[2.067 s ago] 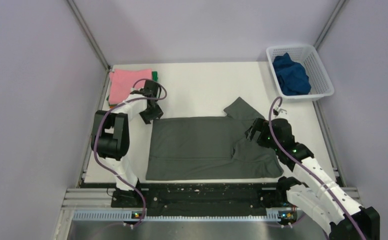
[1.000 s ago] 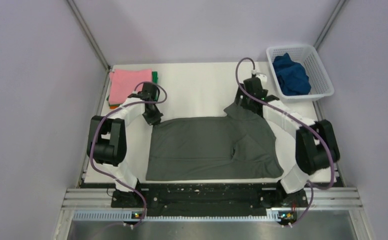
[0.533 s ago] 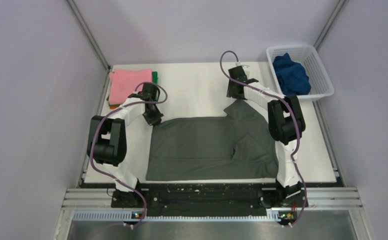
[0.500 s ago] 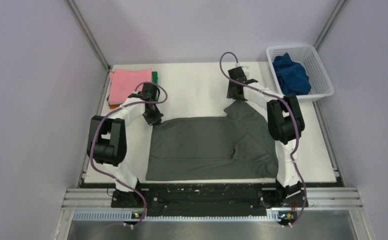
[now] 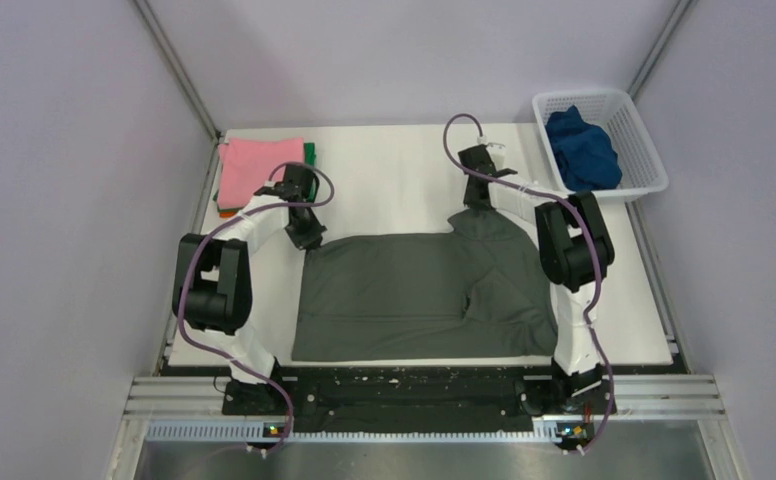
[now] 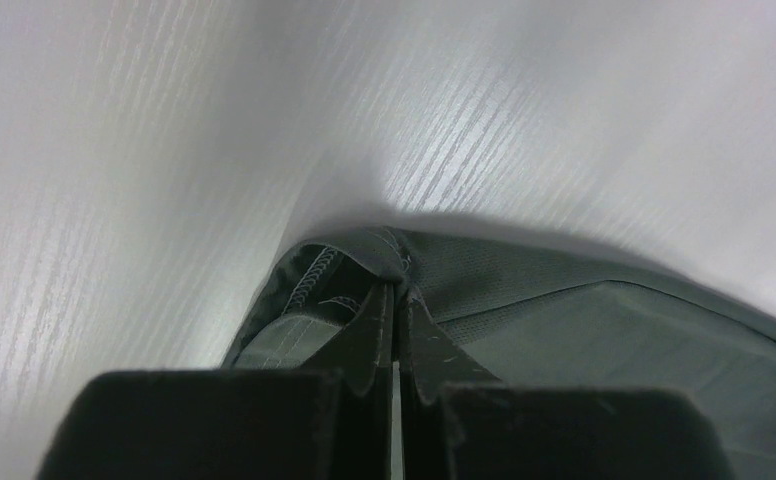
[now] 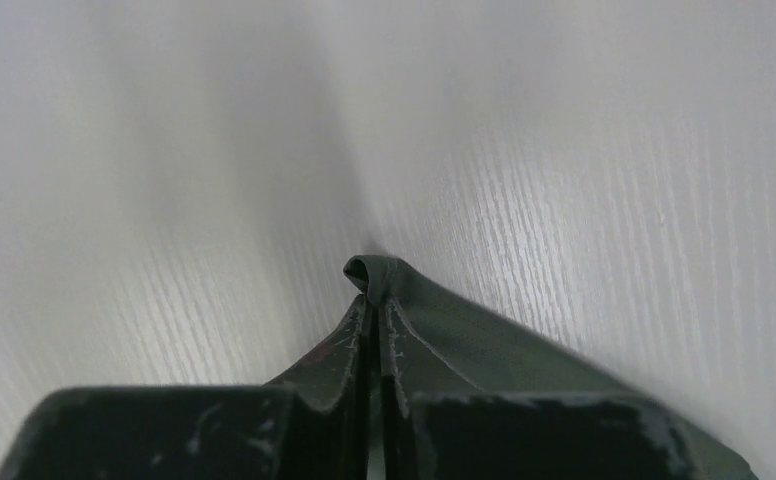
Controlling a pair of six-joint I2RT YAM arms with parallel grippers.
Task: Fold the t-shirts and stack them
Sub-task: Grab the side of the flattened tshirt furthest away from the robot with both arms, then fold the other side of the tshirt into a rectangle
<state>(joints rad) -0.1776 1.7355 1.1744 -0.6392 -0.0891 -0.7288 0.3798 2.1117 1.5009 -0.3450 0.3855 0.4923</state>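
Observation:
A dark grey t-shirt (image 5: 414,295) lies spread on the white table, one sleeve folded in over its right half. My left gripper (image 5: 307,240) is shut on its far left corner; the left wrist view shows the stitched hem (image 6: 364,262) pinched between the jaws (image 6: 396,300). My right gripper (image 5: 478,203) is shut on the tip of the far right sleeve, whose rolled edge (image 7: 379,272) pokes out past the closed fingers (image 7: 374,310). A folded pink t-shirt (image 5: 249,170) tops a stack at the far left, with a green t-shirt (image 5: 310,152) edge beneath. A dark blue t-shirt (image 5: 582,150) is bunched in the basket.
The white mesh basket (image 5: 639,135) stands at the far right corner. Grey walls and metal posts close in the table on three sides. The black rail (image 5: 404,385) with both arm bases runs along the near edge.
My right arm swung from the shirt's right side to the far sleeve tip and its jaws closed on the cloth. The left gripper closed on the corner.

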